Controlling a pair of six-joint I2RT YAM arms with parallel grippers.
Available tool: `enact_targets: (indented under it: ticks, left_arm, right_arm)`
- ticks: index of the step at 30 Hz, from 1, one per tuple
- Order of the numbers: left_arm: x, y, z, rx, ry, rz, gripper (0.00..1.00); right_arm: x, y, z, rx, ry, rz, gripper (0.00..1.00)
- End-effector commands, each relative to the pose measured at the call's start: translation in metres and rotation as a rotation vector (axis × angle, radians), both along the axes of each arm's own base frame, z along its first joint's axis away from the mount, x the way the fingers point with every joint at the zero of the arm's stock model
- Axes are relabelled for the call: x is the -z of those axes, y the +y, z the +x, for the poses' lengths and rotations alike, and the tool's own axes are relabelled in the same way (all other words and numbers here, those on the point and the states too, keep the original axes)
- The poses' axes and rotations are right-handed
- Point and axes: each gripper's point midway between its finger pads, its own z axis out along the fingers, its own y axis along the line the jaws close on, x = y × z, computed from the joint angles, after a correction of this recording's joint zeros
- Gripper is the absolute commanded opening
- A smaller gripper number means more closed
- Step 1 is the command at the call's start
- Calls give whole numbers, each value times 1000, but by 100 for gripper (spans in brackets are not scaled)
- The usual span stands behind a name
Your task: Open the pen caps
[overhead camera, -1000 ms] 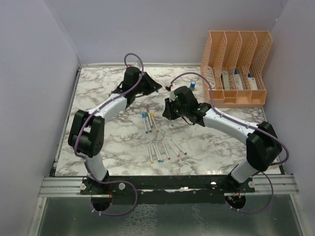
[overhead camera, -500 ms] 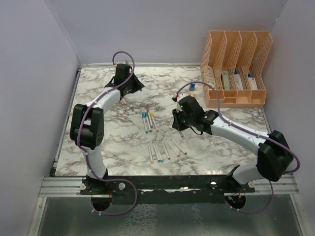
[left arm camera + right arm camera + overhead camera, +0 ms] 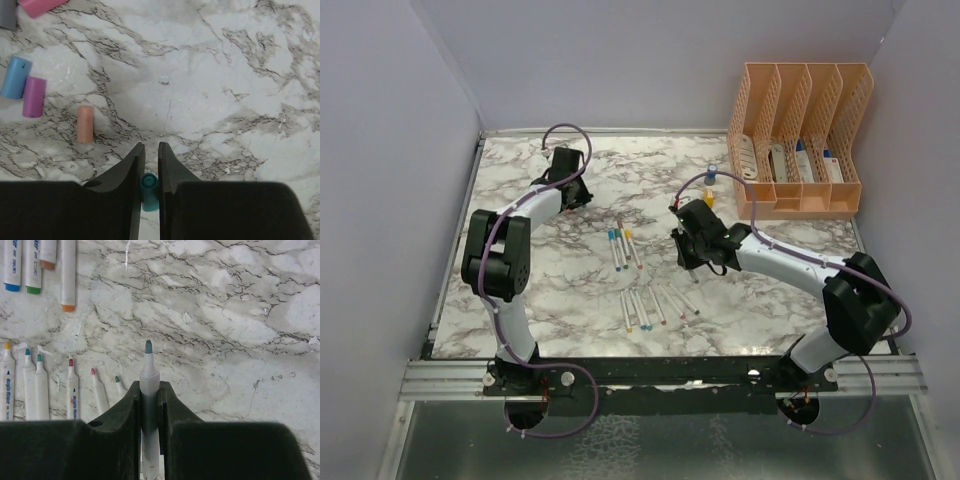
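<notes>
Two hands in view, both loaded.

Left hand [image 3: 149,150]: fingers drawn in to a narrow slot, with a teal cap [image 3: 149,192] pinched between them, set back from the tips. The hand hangs over the far-left part of the marble worktop [image 3: 550,290]. Whether the cap touches the worktop: cannot tell.

Loose caps on the worktop, left side of the left wrist view:
- blue cap [image 3: 15,77] and purple cap [image 3: 34,96], just beside each other
- peach cap [image 3: 85,123], near them, lying alone
- pink cap [image 3: 40,6], at the top edge, partly cut off

Right hand [image 3: 149,387]: fingers clamped on the white barrel of a pen [image 3: 148,370]. No cap on it; the teal tip is bare and sticks out past the fingertips. The hand sits near the middle of the worktop, right of the laid-out pens.

Six uncapped pens [image 3: 72,390] lie in a row left of the right hand, tips pointing the same way as the held pen. Beyond them lie four more pens [image 3: 68,275], coloured ends toward the row, cut off by the frame edge.

Peach file rack [image 3: 800,130] stands at the far-right corner.
</notes>
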Motion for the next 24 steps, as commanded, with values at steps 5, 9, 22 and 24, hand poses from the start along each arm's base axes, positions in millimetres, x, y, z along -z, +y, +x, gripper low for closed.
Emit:
enact_targets:
  ticks: [5, 9, 22, 24]
  left_arm:
    - [24, 25, 9, -37, 40, 77, 0]
    - [33, 30, 9, -41, 65, 80, 5]
    - [30, 38, 8, -58, 74, 58, 41]
    - [21, 37, 9, -58, 58, 43, 43]
  right_arm:
    - [16, -17, 6, 27, -1, -66, 1]
    - [25, -22, 6, 23, 12, -83, 1]
    - [51, -25, -13, 8, 115, -97, 2]
    - [54, -26, -17, 7, 132, -91, 3]
